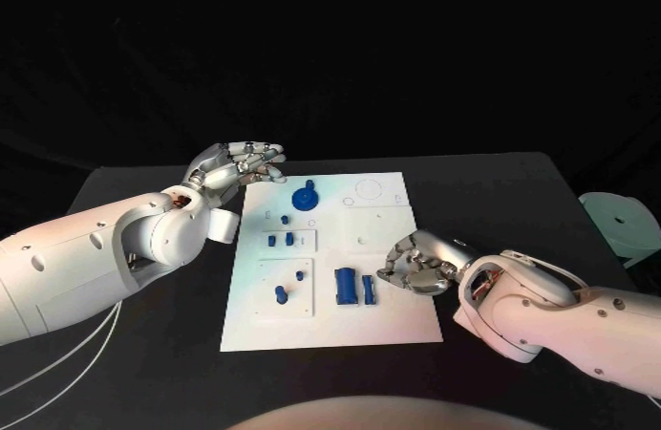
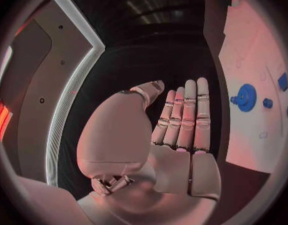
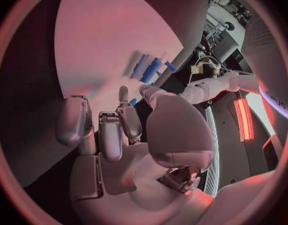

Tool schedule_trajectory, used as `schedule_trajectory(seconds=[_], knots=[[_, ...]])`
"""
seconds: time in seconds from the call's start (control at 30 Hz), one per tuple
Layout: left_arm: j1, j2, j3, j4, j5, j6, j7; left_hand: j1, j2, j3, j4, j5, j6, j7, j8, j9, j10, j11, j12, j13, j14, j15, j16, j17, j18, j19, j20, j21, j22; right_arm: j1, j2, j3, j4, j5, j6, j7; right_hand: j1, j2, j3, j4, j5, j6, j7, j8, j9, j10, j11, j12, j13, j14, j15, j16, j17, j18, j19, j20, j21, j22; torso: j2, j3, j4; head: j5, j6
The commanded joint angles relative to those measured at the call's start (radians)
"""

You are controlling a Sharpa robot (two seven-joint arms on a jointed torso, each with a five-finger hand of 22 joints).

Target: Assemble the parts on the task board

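1. The white board point(image 1: 379, 258) lies mid-counter point(image 1: 510, 191), blue parts point(image 1: 348, 286) on it.
2. Left hand point(image 1: 237, 167) empty, fingers straight, beside the board's far left corner.
3. Right hand point(image 1: 417, 264) over the board's right edge, fingers curled, holding nothing, near the parts.

Black table point(image 1: 152, 354), dark backdrop behind; pale green round object point(image 1: 623, 222) at right edge.

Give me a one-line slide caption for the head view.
Both hands, left and right, flank the white task board and its blue parts, holding nothing.
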Motion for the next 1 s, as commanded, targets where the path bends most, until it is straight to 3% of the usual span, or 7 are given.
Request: schedule_trajectory(seconds=[0.03, 0.13, 0.47, 0.6, 0.93, 0.97, 1.0], knots=[[0.0, 0.008, -0.001, -0.007, 0.006, 0.027, 0.015, -0.001, -0.001, -0.001, -0.002, 0.001, -0.008, 0.003, 0.004, -0.002, -0.005, 0.0, 0.006, 0.0, -0.007, 0.001, 0.001, -0.002, 0.008, -0.001, 0.002, -0.002, 0.001, 0.02, 0.004, 0.001, -0.042, 0.242, -0.057, 0.312, 0.058, 0.005, 0.007, -0.024, -0.025, -0.028, 0.012, -0.018, -0.004, -0.088, 0.011, -0.161, -0.083, 0.017, 0.015, -0.085, -0.062, 0.043, -0.074, 0.009, -0.223, 0.077, -0.005, -0.0051, -0.0013, -0.005, 0.015], [-0.003, 0.017, -0.006, -0.022, 0.02, 0.043, 0.028, -0.013, -0.001, 0.003, 0.003, 0.0, -0.004, -0.002, 0.013, 0.0, -0.007, 0.0, 0.006, 0.0, -0.042, 0.008, -0.038, -0.019, 0.005, -0.032, 0.011, -0.033, -0.014, 0.043, 0.025, 0.002, -0.123, 0.477, -0.027, 0.464, 0.115, 0.007, 0.021, -0.051, -0.06, -0.051, 0.03, -0.037, -0.006, -0.291, 0.029, -0.506, -0.325, -0.087, 0.033, -0.297, -0.327, 0.104, -0.238, 0.027, -0.684, -0.084, -0.015, -0.0144, -0.0034, -0.01, 0.039], [-0.018, 0.08, -0.015, -0.132, 0.077, 0.062, 0.088, -0.032, -0.021, 0.03, 0.025, -0.005, 0.004, -0.01, 0.037, 0.006, 0.049, 0.002, -0.085, -0.003, -0.063, 0.035, -0.304, -0.077, 0.012, -0.131, 0.082, -0.256, -0.146, 0.071, 0.169, 0.016, -0.455, 1.014, 0.12, 0.683, 0.126, 0.008, 0.144, -0.074, -0.175, -0.092, 0.1, -0.103, -0.084, -0.456, 0.111, -0.882, -0.725, -0.418, 0.129, -0.907, -0.747, 0.095, -0.427, 0.116, -0.982, -0.357, -0.049, -0.045, -0.0054, -0.016, 0.114], [-0.032, 0.115, -0.016, -0.191, 0.111, 0.06, 0.12, -0.032, -0.024, 0.024, 0.028, -0.006, -0.007, -0.011, 0.03, 0.003, 0.052, 0.006, -0.12, -0.003, -0.089, 0.047, -0.373, -0.089, 0.01, -0.132, 0.089, -0.299, -0.172, 0.073, 0.228, 0.021, -0.573, 1.122, 0.186, 0.722, 0.101, 0.012, 0.161, -0.121, -0.174, -0.07, 0.111, -0.158, -0.149, -0.389, 0.137, -1.022, -0.995, -0.466, 0.168, -1.143, -0.875, 0.106, -0.507, 0.17, -1.018, -0.582, -0.057, -0.0507, -0.0014, -0.016, 0.136], [-0.063, 0.168, -0.016, -0.28, 0.162, 0.034, 0.168, -0.027, -0.017, 0.008, 0.024, -0.006, -0.033, -0.02, 0.004, -0.013, 0.037, 0.026, -0.192, -0.004, -0.123, 0.07, -0.476, -0.112, 0.002, -0.133, 0.093, -0.367, -0.21, 0.072, 0.31, 0.028, -0.722, 1.188, 0.266, 0.764, 0.082, 0.035, 0.148, -0.162, -0.178, -0.059, 0.117, -0.193, -0.198, -0.364, 0.144, -1.078, -1.145, -0.441, 0.179, -1.243, -0.955, 0.108, -0.504, 0.182, -1.016, -0.76, -0.068, -0.0516, 0.0011, -0.001, 0.149], [-0.062, 0.165, -0.017, -0.278, 0.121, 0.034, 0.116, -0.434, 0.164, -0.493, -0.107, -0.204, -0.86, -0.221, -0.259, -0.266, -0.947, -0.165, -0.32, -0.067, -0.915, -0.104, -0.766, -0.262, -0.17, -0.901, -0.197, -0.535, -0.277, 0.073, 0.308, 0.027, -0.717, 1.126, 0.193, 0.711, -0.279, 0.146, -0.383, -0.232, -0.269, -0.949, -0.097, -0.312, -0.681, -0.68, -0.017, -1.209, -1.302, -0.752, 0.057, -1.48, -1.307, -0.076, -1.426, -0.053, -1.079, -1.307, -0.065, -0.0517, -0.0019, -0.005, 0.15], [-0.062, 0.165, -0.017, -0.277, 0.121, 0.033, 0.116, -0.437, 0.164, -0.493, -0.107, -0.204, -0.86, -0.221, -0.259, -0.266, -0.947, -0.165, -0.32, -0.067, -0.915, -0.104, -0.766, -0.262, -0.17, -0.901, -0.197, -0.535, -0.277, 0.073, 0.308, 0.028, -0.716, 1.126, 0.192, 0.711, -0.285, 0.146, -0.383, -0.232, -0.269, -0.949, -0.097, -0.312, -0.681, -0.682, -0.017, -1.209, -1.302, -0.751, 0.057, -1.48, -1.307, -0.076, -1.426, -0.053, -1.079, -1.307, -0.065, -0.0514, -0.0014, -0.005, 0.151]])
